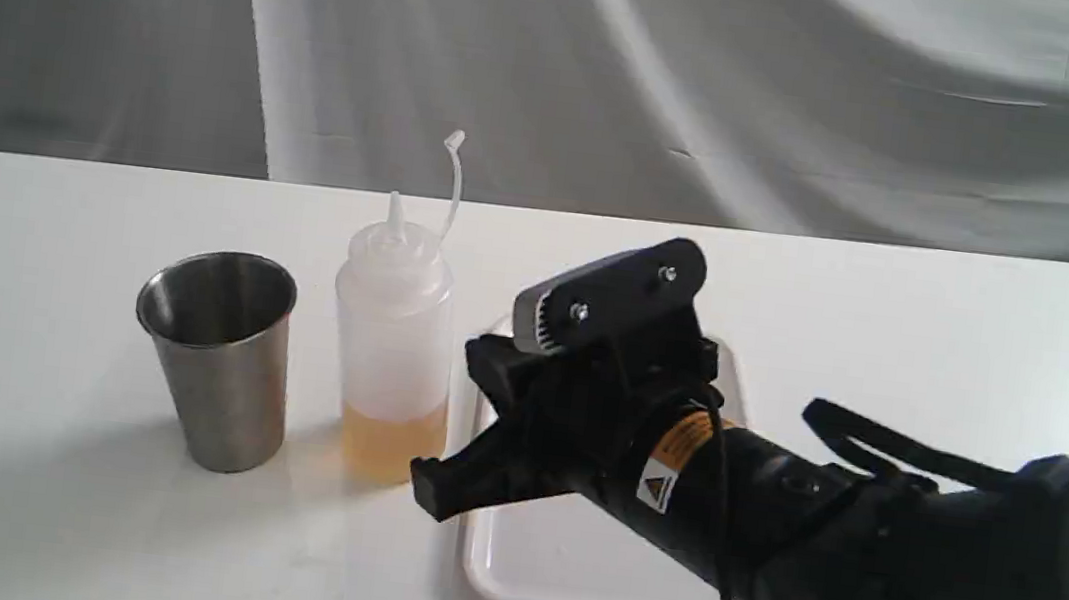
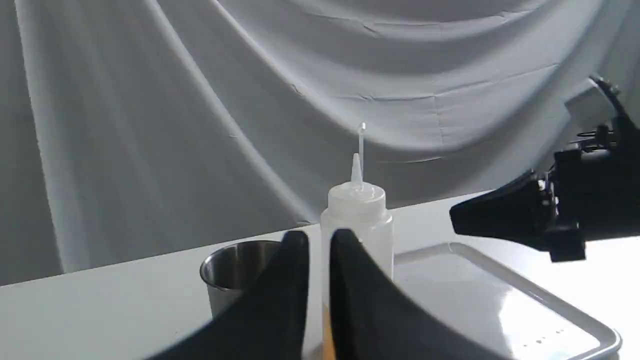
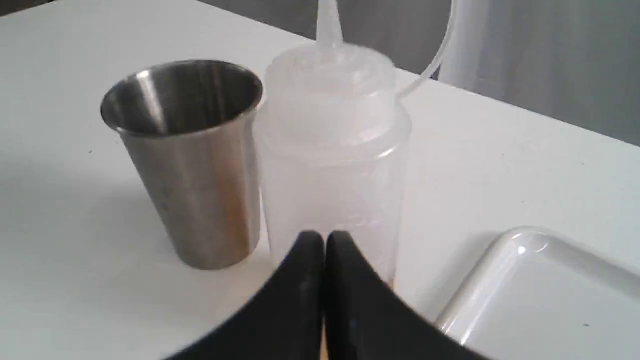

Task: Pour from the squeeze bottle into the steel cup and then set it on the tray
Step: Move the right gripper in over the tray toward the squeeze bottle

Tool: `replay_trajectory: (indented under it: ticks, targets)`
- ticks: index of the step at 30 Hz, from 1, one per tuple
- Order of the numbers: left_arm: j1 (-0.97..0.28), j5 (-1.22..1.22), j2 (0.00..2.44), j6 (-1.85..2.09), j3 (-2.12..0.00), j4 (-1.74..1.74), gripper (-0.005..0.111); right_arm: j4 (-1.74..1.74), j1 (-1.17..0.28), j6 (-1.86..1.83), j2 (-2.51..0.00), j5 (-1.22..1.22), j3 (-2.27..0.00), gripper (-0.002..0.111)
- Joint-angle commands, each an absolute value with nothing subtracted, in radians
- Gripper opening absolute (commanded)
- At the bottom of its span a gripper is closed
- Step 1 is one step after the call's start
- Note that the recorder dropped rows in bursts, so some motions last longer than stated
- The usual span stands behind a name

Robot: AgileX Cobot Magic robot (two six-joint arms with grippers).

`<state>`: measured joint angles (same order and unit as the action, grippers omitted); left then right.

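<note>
- Squeeze bottle (image 1: 394, 344): translucent plastic cylinder, axis vertical, nozzle pointing up.
- Steel cup (image 1: 216, 359): brushed, tapered.
- Right gripper (image 1: 434, 490): pressed together, empty.
- Left gripper (image 2: 320, 240): nearly closed, empty.

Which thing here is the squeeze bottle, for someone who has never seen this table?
Start at the white table and find the flat white tray. Just left of the tray stands the squeeze bottle, with the steel cup on its other side. Unlike the shiny cup, it is cloudy plastic, taller, with a pointed nozzle and amber liquid at the bottom.
</note>
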<state>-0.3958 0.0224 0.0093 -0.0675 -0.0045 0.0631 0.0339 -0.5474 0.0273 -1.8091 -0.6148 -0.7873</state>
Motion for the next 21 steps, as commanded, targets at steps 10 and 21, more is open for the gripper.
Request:
replay_trajectory:
  ticks: [10, 21]
  targets:
    - [-0.394, 0.012, 0.016, -0.068, 0.0, 0.067, 0.008, 0.068, -0.55, 0.0, -1.965, -0.8, -0.793, 0.0]
    - [-0.394, 0.012, 0.016, -0.068, 0.0, 0.067, 0.008, 0.067, -0.55, -0.043, -1.964, -0.8, -0.793, 0.009]
